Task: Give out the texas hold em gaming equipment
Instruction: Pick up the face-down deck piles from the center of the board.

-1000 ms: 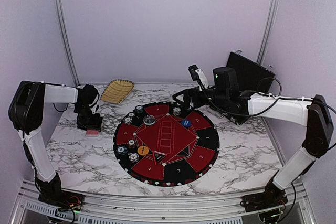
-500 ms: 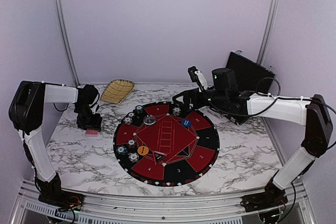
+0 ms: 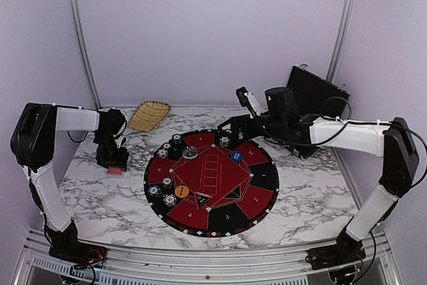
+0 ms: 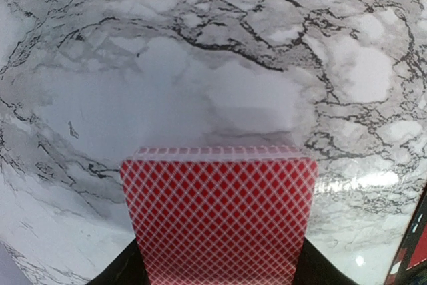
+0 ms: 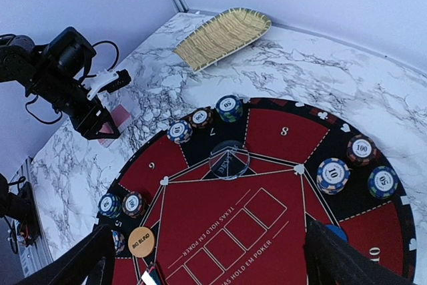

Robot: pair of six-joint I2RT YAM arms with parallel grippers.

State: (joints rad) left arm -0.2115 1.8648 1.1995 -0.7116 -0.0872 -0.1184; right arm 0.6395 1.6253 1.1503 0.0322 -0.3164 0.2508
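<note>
left gripper [image 3: 113,159]: pinching the red-backed card deck [image 4: 219,218], middle left of top view
right gripper [image 3: 235,125]: spread wide, empty, over upper right of mat [image 3: 260,199]

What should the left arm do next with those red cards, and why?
Probably lift the playing cards just clear of the table, then carry them toward the mat. The left gripper appears to hug both sides of the pack, which lies on bare marble beside the mat, while the chips already sit on it.
</note>
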